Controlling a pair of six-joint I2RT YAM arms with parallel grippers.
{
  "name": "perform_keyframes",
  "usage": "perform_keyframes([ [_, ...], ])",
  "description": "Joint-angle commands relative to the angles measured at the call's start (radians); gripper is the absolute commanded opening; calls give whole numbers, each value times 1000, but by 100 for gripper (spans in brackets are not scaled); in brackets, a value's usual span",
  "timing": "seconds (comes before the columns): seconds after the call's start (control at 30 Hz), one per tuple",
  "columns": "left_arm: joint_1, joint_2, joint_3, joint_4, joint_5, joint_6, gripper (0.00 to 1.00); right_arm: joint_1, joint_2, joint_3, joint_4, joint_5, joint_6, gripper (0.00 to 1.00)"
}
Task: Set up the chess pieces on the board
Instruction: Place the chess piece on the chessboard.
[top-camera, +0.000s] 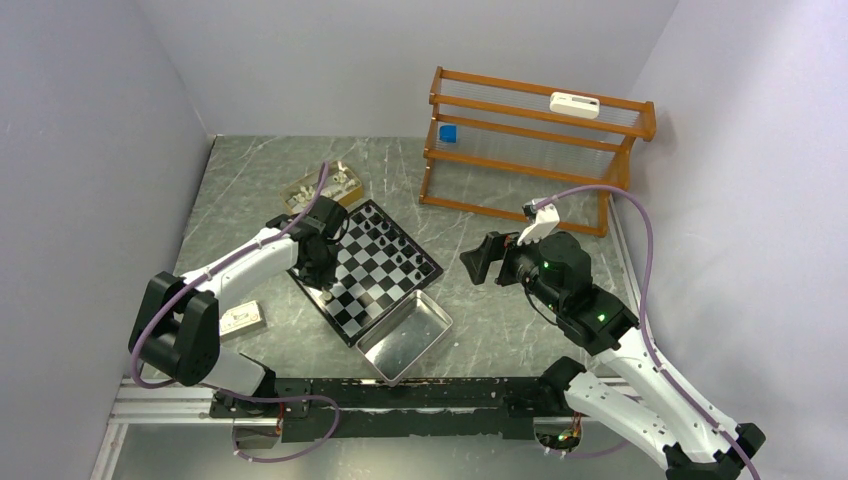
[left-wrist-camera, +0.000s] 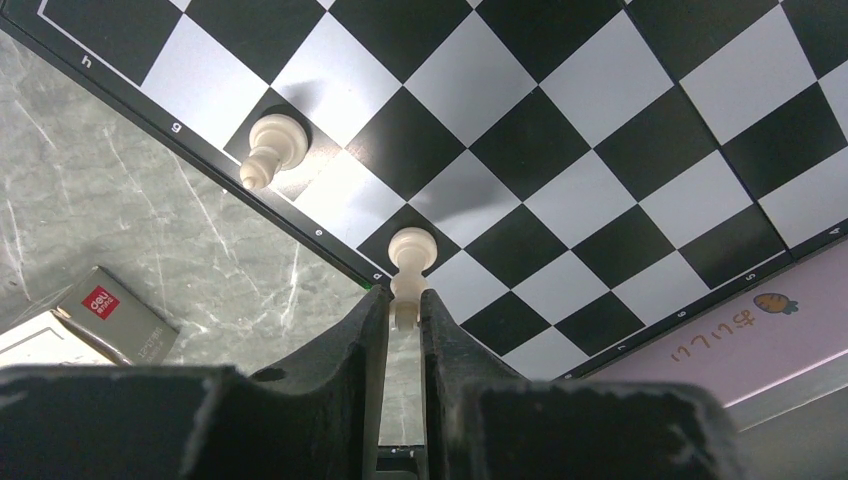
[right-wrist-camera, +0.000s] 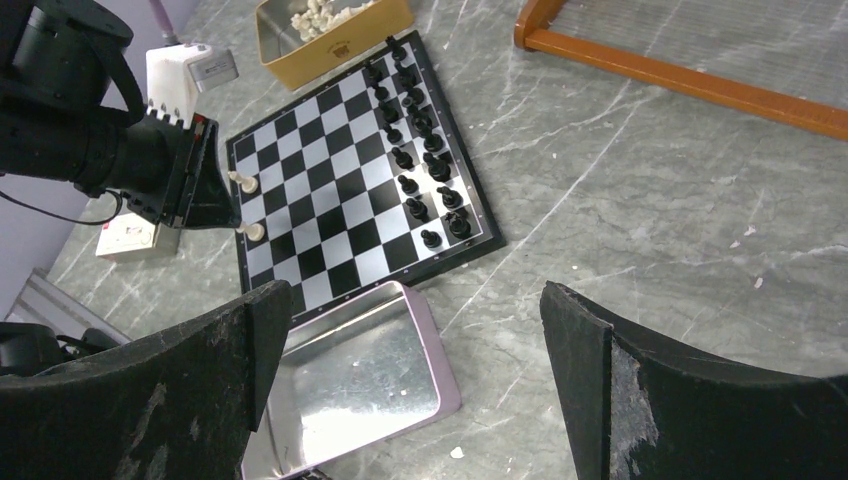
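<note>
The checkered board (top-camera: 372, 272) lies mid-table, with black pieces (right-wrist-camera: 415, 150) lined up along its far side. My left gripper (left-wrist-camera: 404, 306) is at the board's near left edge, shut on the top of a cream piece (left-wrist-camera: 410, 255) whose base rests on an edge square. A second cream piece (left-wrist-camera: 272, 148) stands two squares away on the same edge row. Both show in the right wrist view, the second piece (right-wrist-camera: 240, 180) and the held piece (right-wrist-camera: 252, 232). My right gripper (right-wrist-camera: 415, 330) is wide open and empty, hovering right of the board over the table.
A shiny metal tray (top-camera: 405, 335) with a pink rim lies against the board's near corner. A gold box (top-camera: 325, 187) holding cream pieces sits behind the board. A wooden rack (top-camera: 535, 150) stands at back right. A small packet (top-camera: 240, 318) lies left of the board.
</note>
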Motion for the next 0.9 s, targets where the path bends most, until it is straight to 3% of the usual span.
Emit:
perform_keyframes([
  [0.0, -9, 14, 8, -22, 2, 10, 21, 3, -15, -9, 10, 16, -10, 100],
  [0.87, -9, 12, 23, -29, -33, 4, 25, 3, -17, -13, 14, 15, -7, 100],
])
